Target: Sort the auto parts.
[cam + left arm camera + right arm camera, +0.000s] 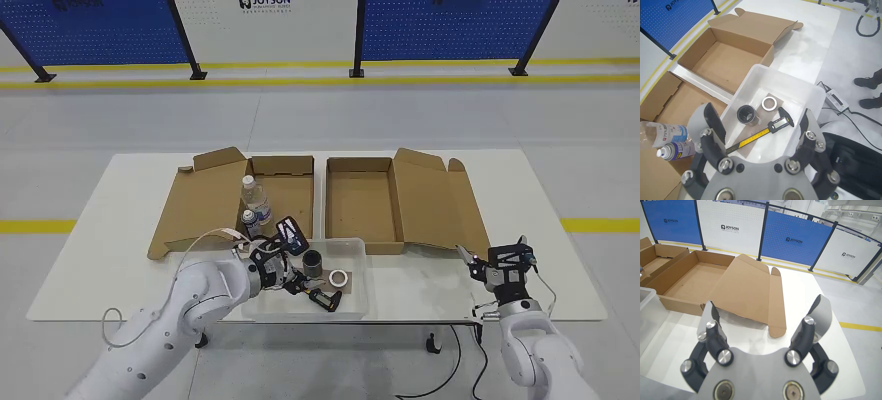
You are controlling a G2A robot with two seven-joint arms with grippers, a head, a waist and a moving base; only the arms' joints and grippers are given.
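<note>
A clear plastic bin (pixel 753 72) (pixel 352 250) at the table's front holds a black cylindrical bushing (pixel 746 114) (pixel 313 264), a metal ring (pixel 769 103) (pixel 340 277) and a digital caliper (pixel 772 127) (pixel 322 297). My left gripper (pixel 757 115) (pixel 290 275) hangs open above the bin's near end, empty, its fingers straddling the caliper. My right gripper (pixel 764 306) (pixel 497 262) stands open and empty over the table's front right, near the flap of the right cardboard box (pixel 694 279) (pixel 360 205).
A second open cardboard box (pixel 215 200) (pixel 660 98) sits to the left, with a clear plastic bottle (pixel 254 197) (pixel 664 132) and a spray can (pixel 676 150) (pixel 248 220) in it. A person's shoes and cables (pixel 865 83) are on the floor beyond the table edge.
</note>
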